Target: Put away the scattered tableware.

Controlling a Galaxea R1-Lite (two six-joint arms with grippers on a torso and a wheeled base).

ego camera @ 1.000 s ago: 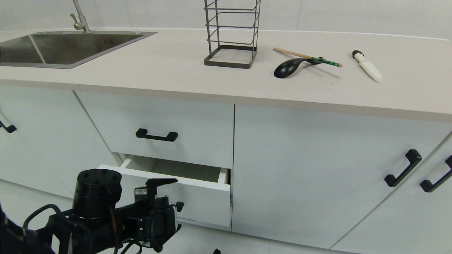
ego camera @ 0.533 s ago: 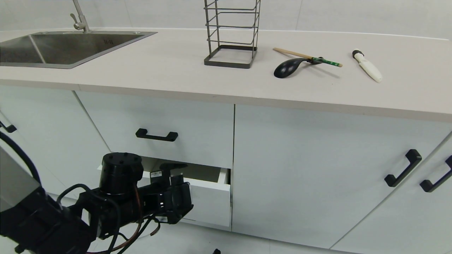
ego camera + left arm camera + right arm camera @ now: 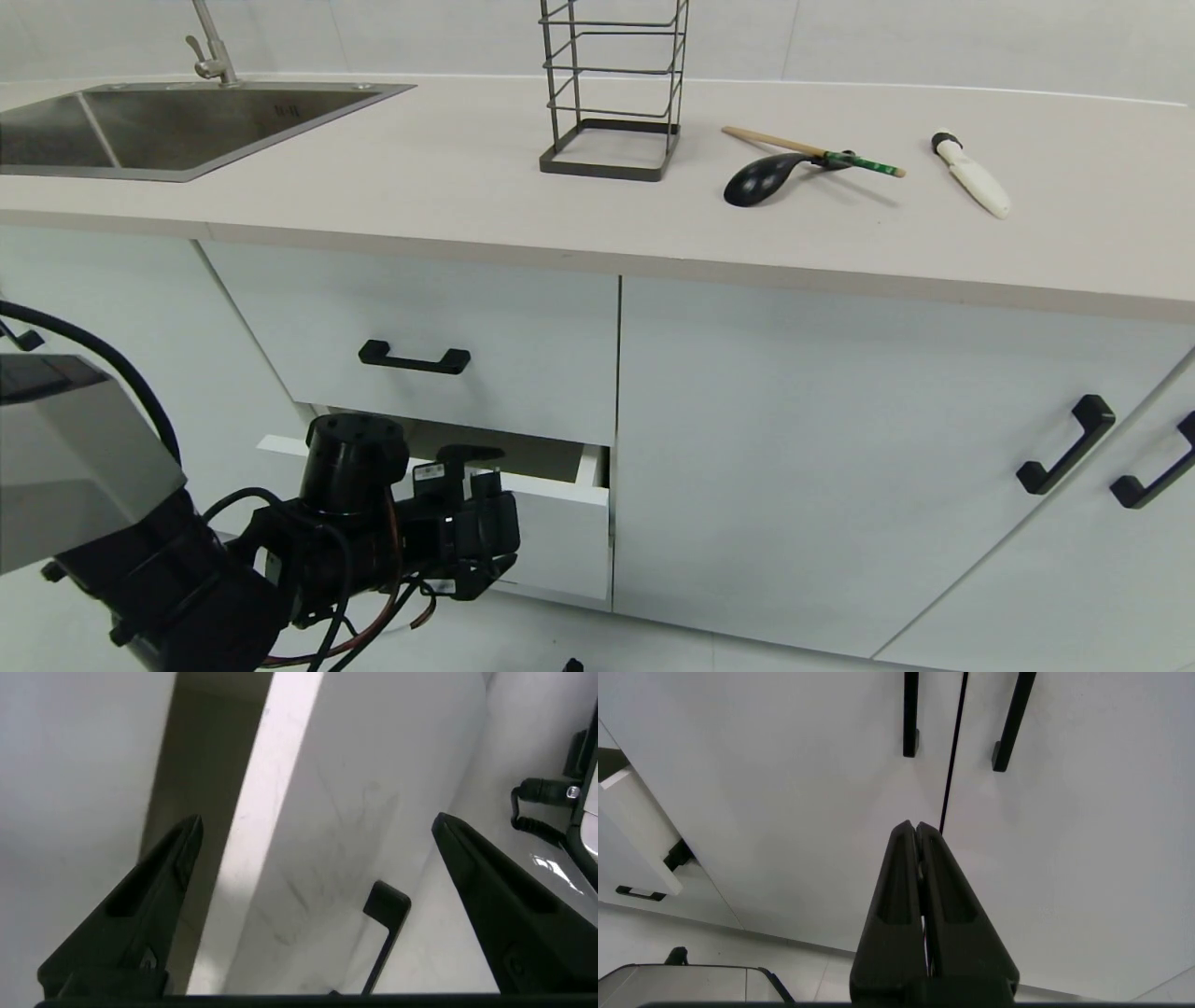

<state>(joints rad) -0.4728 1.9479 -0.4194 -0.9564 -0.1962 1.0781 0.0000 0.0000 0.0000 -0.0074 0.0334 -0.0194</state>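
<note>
On the counter's right part lie a black spoon [image 3: 761,179], a wooden chopstick with a green end [image 3: 812,151] resting across the spoon's handle, and a white knife-like tool with a black cap [image 3: 973,175]. The lower drawer [image 3: 551,523] stands partly pulled out. My left gripper [image 3: 499,537] hangs low, close in front of that drawer's white front [image 3: 308,859]. It is open [image 3: 318,840], with the drawer's black handle [image 3: 383,919] between and beyond its fingers. My right gripper [image 3: 918,826] is shut on nothing and faces white cabinet doors.
An empty dark wire rack [image 3: 611,93] stands at the counter's back middle. A steel sink [image 3: 187,121] with a faucet is at the far left. The shut upper drawer has a black handle [image 3: 414,357]. Cabinet doors at the right carry black handles [image 3: 1064,457].
My left arm has swung right and slightly down, bringing the gripper closer to the lower drawer's front. The drawer and the tableware have not moved.
</note>
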